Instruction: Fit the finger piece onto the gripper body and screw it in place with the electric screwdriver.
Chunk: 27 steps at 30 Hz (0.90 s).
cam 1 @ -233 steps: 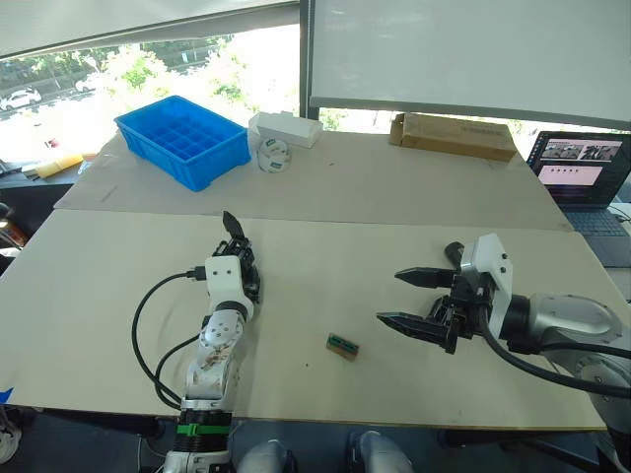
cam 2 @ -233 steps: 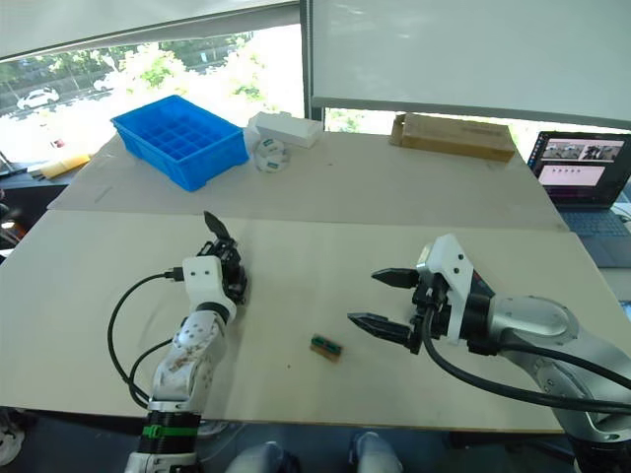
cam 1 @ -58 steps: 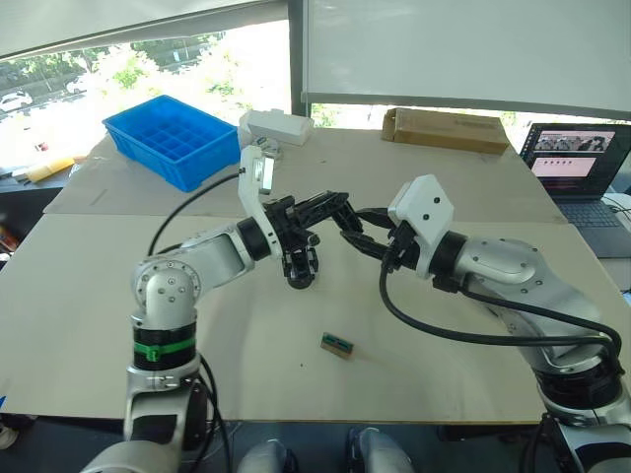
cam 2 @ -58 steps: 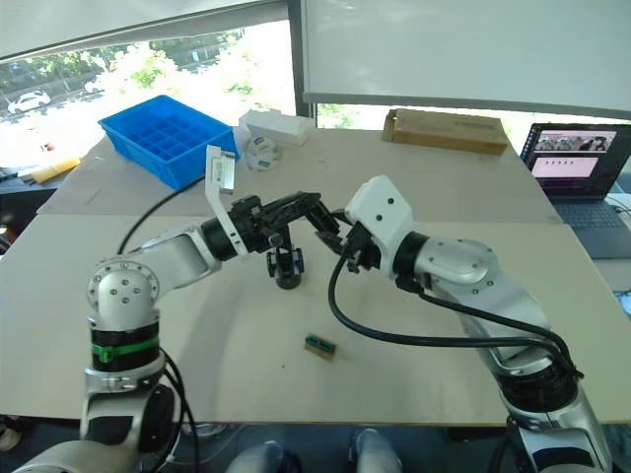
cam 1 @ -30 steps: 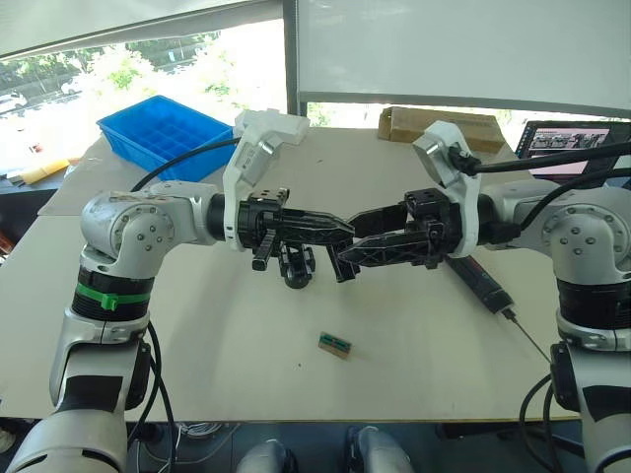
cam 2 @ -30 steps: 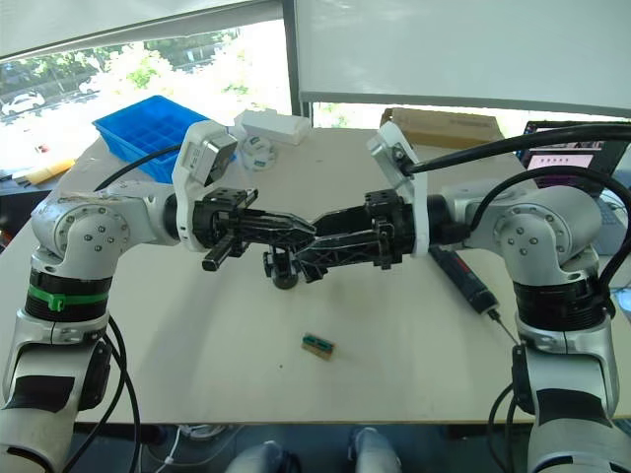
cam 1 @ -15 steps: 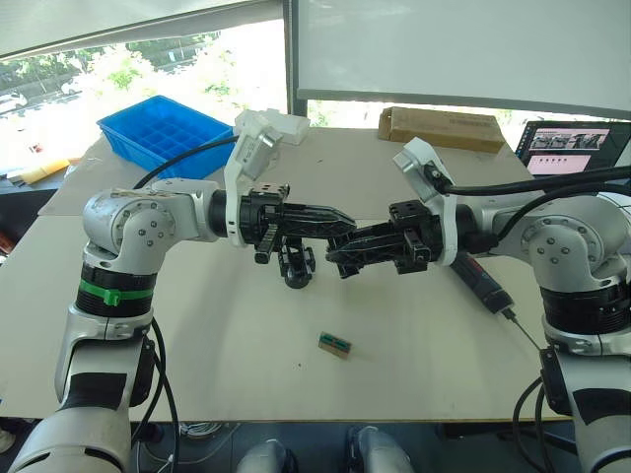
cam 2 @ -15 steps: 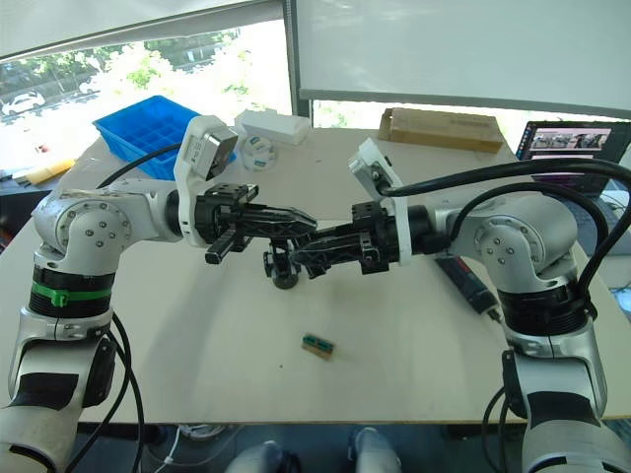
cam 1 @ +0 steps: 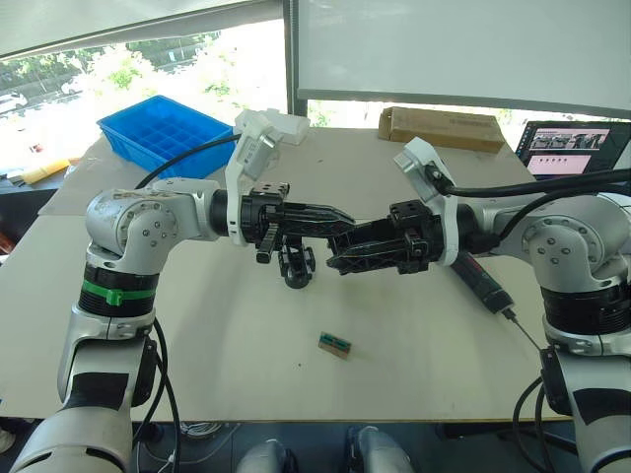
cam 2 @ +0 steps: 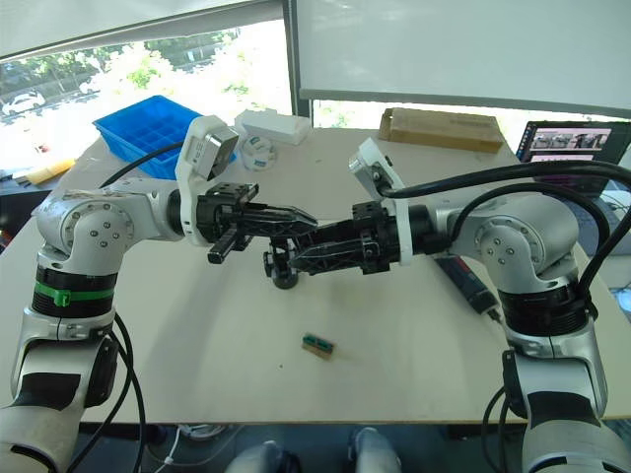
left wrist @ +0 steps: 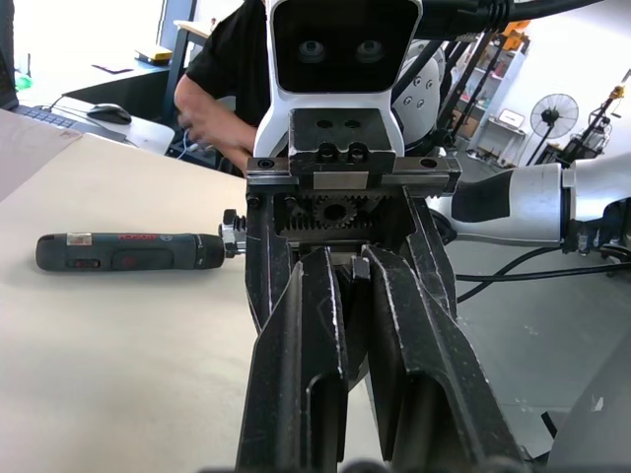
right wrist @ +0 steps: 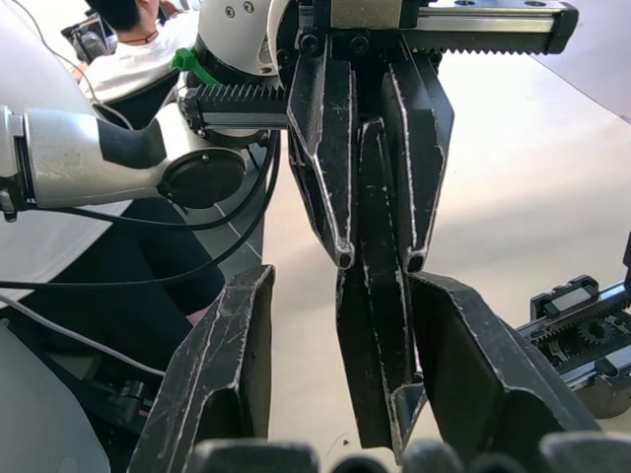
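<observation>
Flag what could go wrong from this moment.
1. The left gripper clamps the finger piece in mid-air, with the right gripper open around it. If the left lets go before the right closes, the piece would likely drop.
2. The gripper body stands just below the two grippers. A dipping arm could knock it over.

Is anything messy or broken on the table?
Nothing looks spilled or broken. The one stray thing is the small green block, lying crooked by itself on the table near the front. In the air above, the left gripper is shut on the finger piece.
</observation>
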{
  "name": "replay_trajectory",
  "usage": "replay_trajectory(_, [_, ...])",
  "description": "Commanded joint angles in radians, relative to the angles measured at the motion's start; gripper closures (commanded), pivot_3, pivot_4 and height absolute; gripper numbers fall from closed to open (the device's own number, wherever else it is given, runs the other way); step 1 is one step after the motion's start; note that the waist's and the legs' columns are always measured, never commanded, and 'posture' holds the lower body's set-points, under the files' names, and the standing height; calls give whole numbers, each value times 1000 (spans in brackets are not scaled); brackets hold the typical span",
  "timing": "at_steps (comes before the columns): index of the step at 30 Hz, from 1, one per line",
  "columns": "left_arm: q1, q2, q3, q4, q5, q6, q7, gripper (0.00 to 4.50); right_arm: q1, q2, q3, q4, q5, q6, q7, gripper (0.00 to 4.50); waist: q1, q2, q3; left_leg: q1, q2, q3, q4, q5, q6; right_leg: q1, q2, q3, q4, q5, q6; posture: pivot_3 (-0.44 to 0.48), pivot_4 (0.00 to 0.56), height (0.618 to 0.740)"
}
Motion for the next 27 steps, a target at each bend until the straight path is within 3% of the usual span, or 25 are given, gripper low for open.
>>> replay_trajectory(1, [-17,2,20,-14,4,-20,-12,4500,-31,7,-47,-4,20,-5,-4,2127,0,0,0,0,0,0,0,0,0,0,0,0,0,0,0,0,150,738])
replay_trajectory(9, [-10,-1,20,-21,10,-27,-12,4500,-37,6,-40,-5,20,1,11,2127,0,0,0,0,0,0,0,0,0,0,0,0,0,0,0,0,150,738])
replay_trajectory(10, [-10,-1,20,-21,12,-28,-13,4500,-36,6,-40,-6,19,0,10,2650,0,0,0,0,0,0,0,0,0,0,0,0,0,0,0,0,150,738])
replay_trajectory(14, [-10,0,19,-19,20,-31,-19,4500,-36,8,-39,-5,16,-3,11,3993,0,0,0,0,0,0,0,0,0,0,0,0,0,0,0,0,150,738])
replay_trajectory(20, [-15,-3,16,-9,30,-33,-19,4500,-32,11,-38,-5,7,-17,17,4142,0,0,0,0,0,0,0,0,0,0,0,0,0,0,0,0,150,738])
replay_trajectory(24, [-8,39,1,-17,57,-54,-69,2721,-15,13,-31,-13,-14,-43,19,4142,0,0,0,0,0,0,0,0,0,0,0,0,0,0,0,0,150,738])
replay_trajectory(27, [33,109,-26,-19,158,-186,-134,1281,-9,8,-15,-9,-55,-97,39,4142,-2,0,0,0,0,0,0,0,0,0,0,0,0,0,0,0,150,738])
